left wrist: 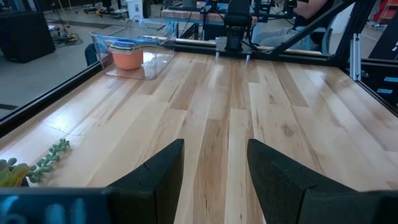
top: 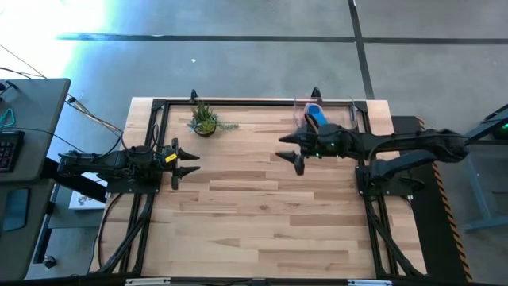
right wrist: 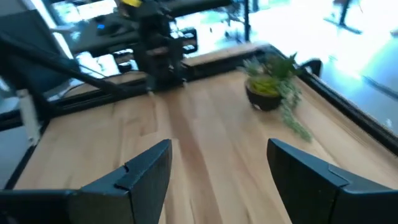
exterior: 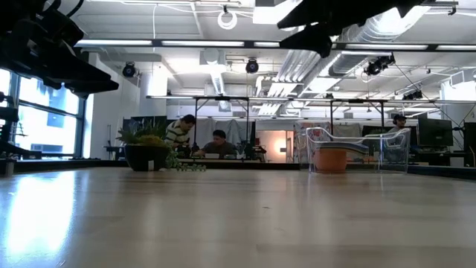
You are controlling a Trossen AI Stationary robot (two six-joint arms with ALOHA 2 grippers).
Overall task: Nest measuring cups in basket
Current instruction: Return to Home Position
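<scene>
Right end effector [top: 289, 153]: I read the fingers spread apart with nothing between them, and its wrist view shows only bare boards in the gap. It hangs above the light wooden plank bench [top: 262, 222], just beside the small clear rectangular plastic basket [top: 355, 109], on the side toward the bench's middle. The stacked, nested plastic measuring cups [left wrist: 127, 55] sit inside the basket at the far right corner, with an orange-yellow one outermost and blue and teal rims showing on top. Left end effector [top: 191, 161]: fingers also apart, empty, held over the left edge of the bench, well apart from the basket. The small potted green plant [top: 205, 121] stands near the far edge, beyond the left end effector.
</scene>
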